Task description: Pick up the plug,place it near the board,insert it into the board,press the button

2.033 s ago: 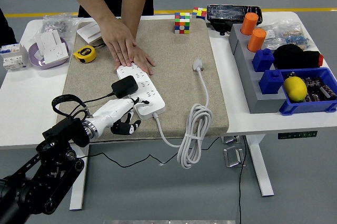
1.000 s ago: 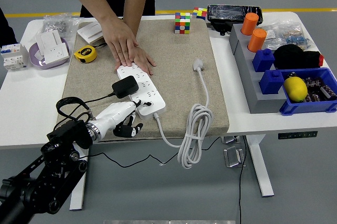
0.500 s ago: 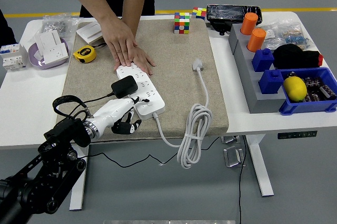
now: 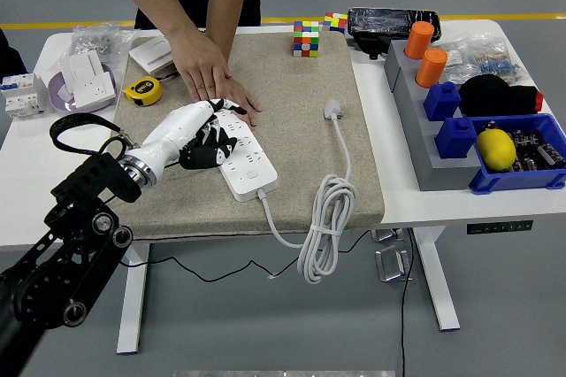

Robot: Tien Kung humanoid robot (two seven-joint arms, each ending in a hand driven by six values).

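The white power strip (image 4: 251,164) lies slanted on the beige mat (image 4: 301,85). My left hand (image 4: 203,136) now lies across the strip's middle, right where the black plug sat, and it covers that plug. Dark shapes show under the palm; I cannot separate plug from hand. A person's hands (image 4: 212,80) press flat on the strip's far end, just beyond my hand. The strip's own white cord runs off its near end to a coil (image 4: 325,218) and ends in a white plug (image 4: 332,110) on the mat.
A yellow tape measure (image 4: 141,90), a purple bowl with white sockets (image 4: 82,83) and a white breaker (image 4: 22,96) sit at the left. Cubes (image 4: 306,38) stand at the back. At the right are grey blocks (image 4: 416,120) and a blue bin (image 4: 522,165).
My left hand has swung from the strip's near end up and away from the table edge, onto the strip's middle, hiding the black plug. The person's hands have stayed put.
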